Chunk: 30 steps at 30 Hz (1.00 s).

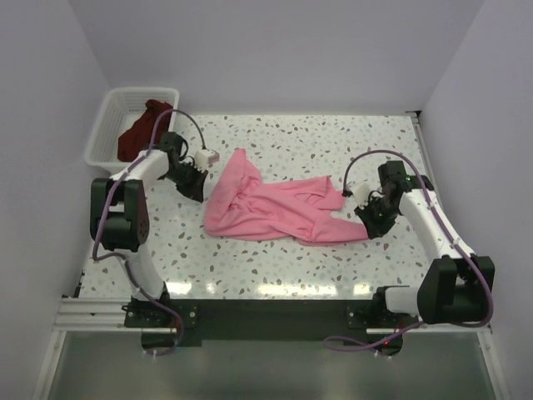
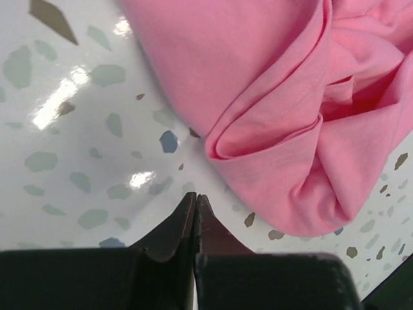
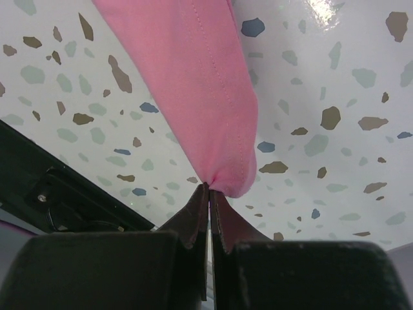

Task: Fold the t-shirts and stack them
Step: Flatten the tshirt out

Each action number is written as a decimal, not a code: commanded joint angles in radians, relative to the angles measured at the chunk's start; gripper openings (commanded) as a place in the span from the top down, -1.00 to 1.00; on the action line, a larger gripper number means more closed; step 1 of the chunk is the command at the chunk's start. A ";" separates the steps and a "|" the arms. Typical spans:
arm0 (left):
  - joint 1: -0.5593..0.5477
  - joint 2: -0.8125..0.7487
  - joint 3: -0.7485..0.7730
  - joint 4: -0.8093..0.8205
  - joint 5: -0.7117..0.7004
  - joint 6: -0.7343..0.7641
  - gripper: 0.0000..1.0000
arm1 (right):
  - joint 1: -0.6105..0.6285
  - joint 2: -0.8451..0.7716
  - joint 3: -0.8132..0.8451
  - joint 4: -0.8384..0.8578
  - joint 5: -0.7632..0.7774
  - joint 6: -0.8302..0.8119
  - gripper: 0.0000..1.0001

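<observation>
From above, we see the pink shirt bunched on the worktop between the left gripper and right gripper. The maroon shirt lies in the basket beyond the left gripper.

Left wrist: our left gripper is closed on nothing, with the pink shirt just ahead to its right.

Right wrist: our right gripper pinches an end of the pink shirt, which runs away ahead.

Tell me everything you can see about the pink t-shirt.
The pink t-shirt is soft, light pink cloth with a stitched hem, crumpled and twisted in folds. It lies across the middle of the speckled table. The right gripper is shut on a bunched tip at its right end. The left gripper, shut, sits just short of its left folds, not touching.
</observation>
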 commanded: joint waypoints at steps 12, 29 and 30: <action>-0.116 -0.093 0.015 -0.062 0.131 0.156 -0.11 | 0.001 0.027 0.067 0.015 0.006 0.011 1.00; -0.154 0.050 0.072 -0.079 0.067 0.207 0.47 | 0.001 0.045 0.073 0.019 0.015 0.016 1.00; -0.148 0.042 0.069 -0.093 0.071 0.227 0.59 | 0.001 0.045 0.073 0.021 0.017 0.016 1.00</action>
